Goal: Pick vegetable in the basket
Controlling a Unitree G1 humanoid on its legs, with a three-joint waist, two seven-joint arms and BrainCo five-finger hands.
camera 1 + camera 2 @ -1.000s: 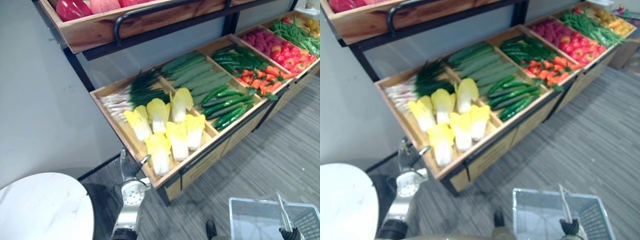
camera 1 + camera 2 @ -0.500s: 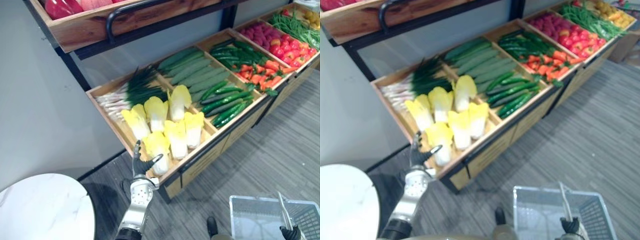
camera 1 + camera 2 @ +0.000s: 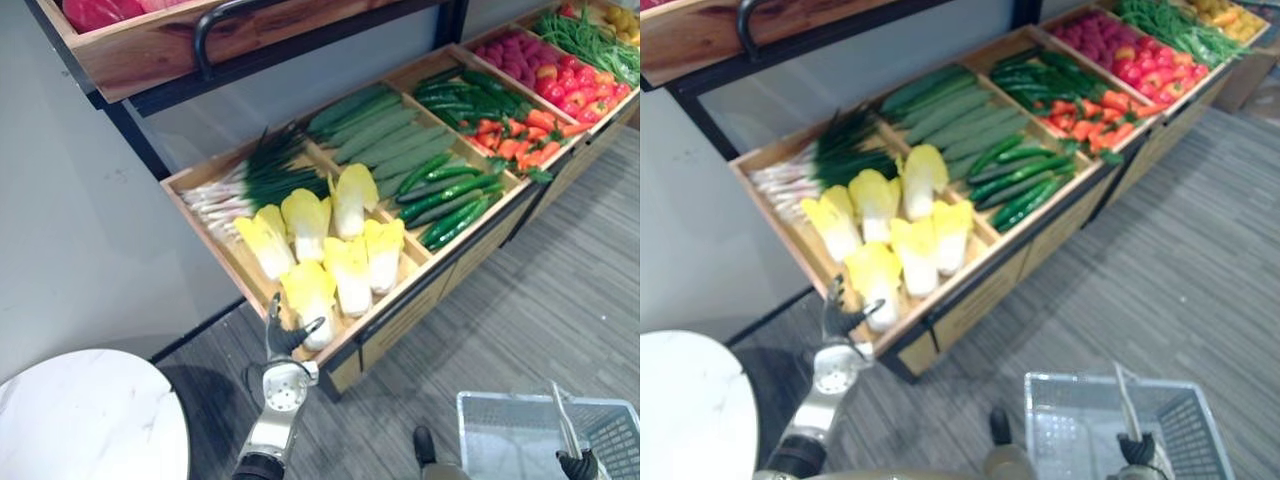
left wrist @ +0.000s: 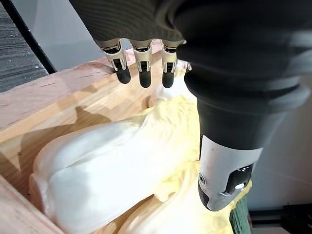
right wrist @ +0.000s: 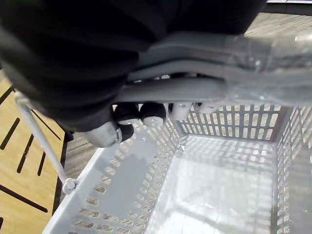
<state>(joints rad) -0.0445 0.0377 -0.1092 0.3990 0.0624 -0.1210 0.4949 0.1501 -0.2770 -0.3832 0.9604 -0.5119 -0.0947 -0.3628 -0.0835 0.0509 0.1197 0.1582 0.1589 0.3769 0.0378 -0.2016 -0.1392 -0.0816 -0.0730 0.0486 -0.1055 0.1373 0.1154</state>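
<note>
Cabbage heads lie in the front left compartment of the wooden crate (image 3: 400, 298), pale stems toward the robot and yellow leaves pointing away. The nearest cabbage (image 3: 310, 298) rests against the crate's front rim. The left hand (image 3: 284, 352) hovers just over it, fingers (image 4: 141, 78) straight and spread, thumb held apart, gripping nothing. In the left wrist view the fingertips sit above the board beside the head, with the thumb over its leafy side.

The head looks light but bulky. Its frilled leaves are probably soft and easily crushed, and the white stem seems firmer and smooth enough to slip. The best hold is likely across the thick white lower half, thumb opposing fingers. The right hand (image 5: 73, 58) is curled round the handle (image 5: 195, 87) of the empty basket (image 3: 465, 430) at lower right.
</note>
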